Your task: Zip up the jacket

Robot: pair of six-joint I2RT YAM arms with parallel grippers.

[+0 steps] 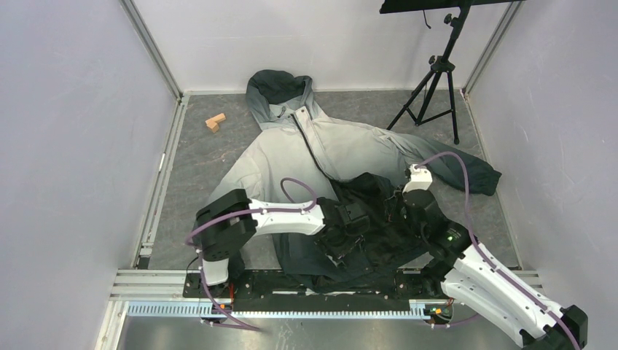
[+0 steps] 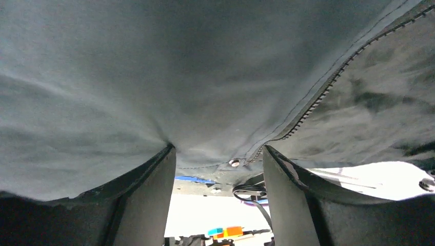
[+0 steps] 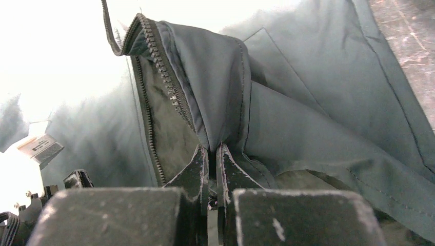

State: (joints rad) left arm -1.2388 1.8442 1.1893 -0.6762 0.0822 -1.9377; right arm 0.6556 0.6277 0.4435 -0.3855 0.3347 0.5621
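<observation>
– At the near edge of the grey stone-patterned table, between the two arms, lies the charcoal hem of the large hooded fabric jacket. Its dark hood points to the far wall. What do the fingers do?

– The right gripper is closed and pinches a fold of the jacket just beside the dark toothed zipper. The left gripper stands open. The hem edge with a small round metal snap hangs across its gap, and nothing is pinched there (as far as I can judge).

– What can go wrong?

– I cannot find the slider in any view. If the left fingers close on loose cloth only, the two rows of teeth will not meet. Also, the right pinch is on a thin fold, so a strong pull may slip it out or drag the whole jacket toward the arms.

– And room for moving?

– The lower front lies open and bunched between the grippers, and the zipper line runs from there toward the hood. The small tan wooden block at far left and the black metal tripod at far right are well apart from it. One dark cuff lies near the table's right edge.
</observation>
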